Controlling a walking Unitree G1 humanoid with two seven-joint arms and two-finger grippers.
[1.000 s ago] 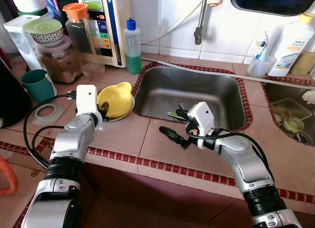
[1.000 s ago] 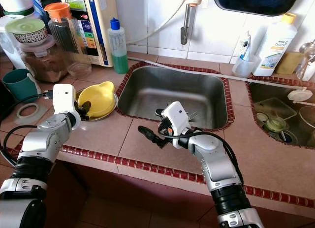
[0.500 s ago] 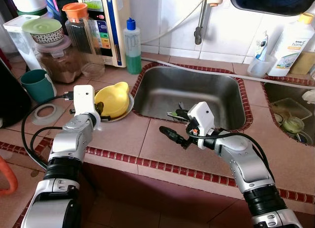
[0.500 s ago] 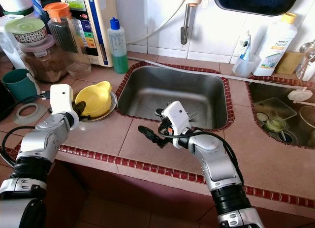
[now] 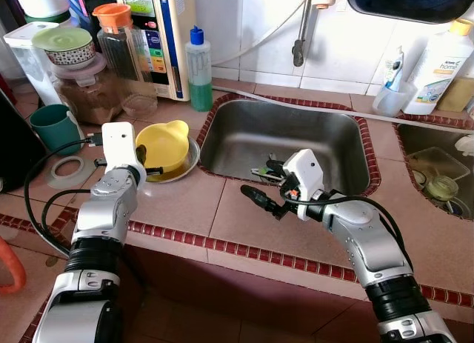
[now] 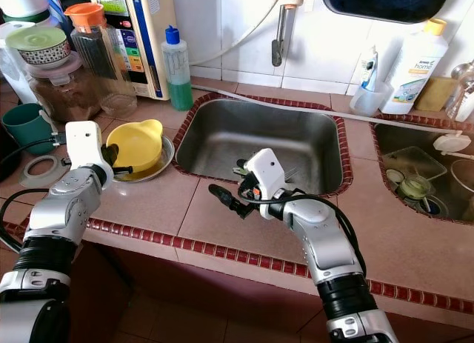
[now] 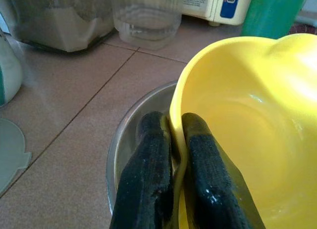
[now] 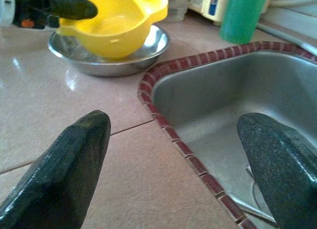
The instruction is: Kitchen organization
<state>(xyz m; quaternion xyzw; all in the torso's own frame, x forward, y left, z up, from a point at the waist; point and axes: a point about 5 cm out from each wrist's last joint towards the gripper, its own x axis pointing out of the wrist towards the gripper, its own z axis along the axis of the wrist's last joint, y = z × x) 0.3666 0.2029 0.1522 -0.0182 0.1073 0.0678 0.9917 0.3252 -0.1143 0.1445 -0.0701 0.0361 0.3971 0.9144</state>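
Item: yellow plastic bowl with a pouring lip (image 5: 164, 144), resting in a shallow round steel dish (image 5: 187, 164) on the tiled counter, left of the steel sink basin (image 5: 285, 141).

My left gripper (image 7: 172, 155): clamped on the bowl's near rim.

My right gripper (image 5: 264, 187): spread wide, empty, at the sink's near edge.

Risk: thin rim may slip; dish could drag along.
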